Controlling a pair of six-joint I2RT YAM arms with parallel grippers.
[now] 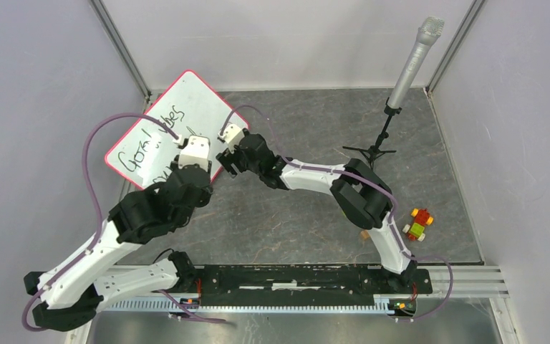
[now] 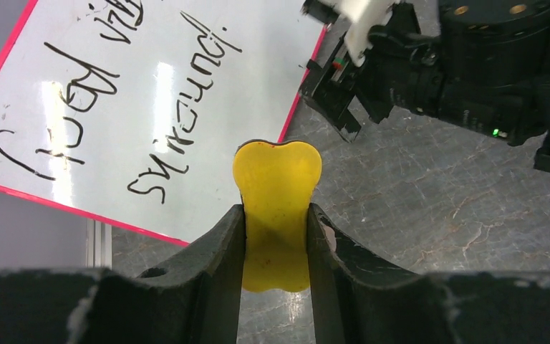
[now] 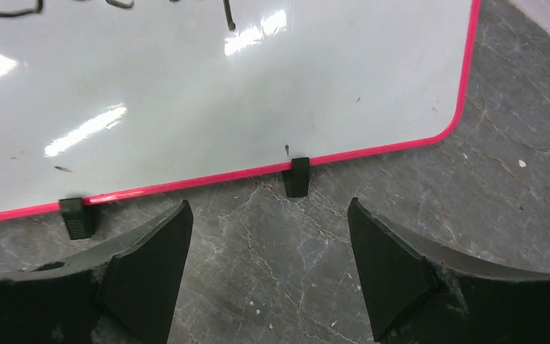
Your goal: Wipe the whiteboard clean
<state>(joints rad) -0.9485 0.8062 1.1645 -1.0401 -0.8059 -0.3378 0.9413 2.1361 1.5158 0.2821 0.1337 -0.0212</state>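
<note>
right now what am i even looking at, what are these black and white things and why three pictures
These are two robot arms fixed at the near edge of a stone-patterned table. The wide picture looks down from above; the other two come from small cameras on each arm's wrist, so the dark prongs at the bottom are that arm's own fingers.

The left gripper pinches a flat yellow piece, apparently the eraser. The right gripper is open and empty, near the board's edge.

On the table lie a whiteboard with a pink rim and dark handwriting, a microphone on a small stand and a colourful toy.
</note>
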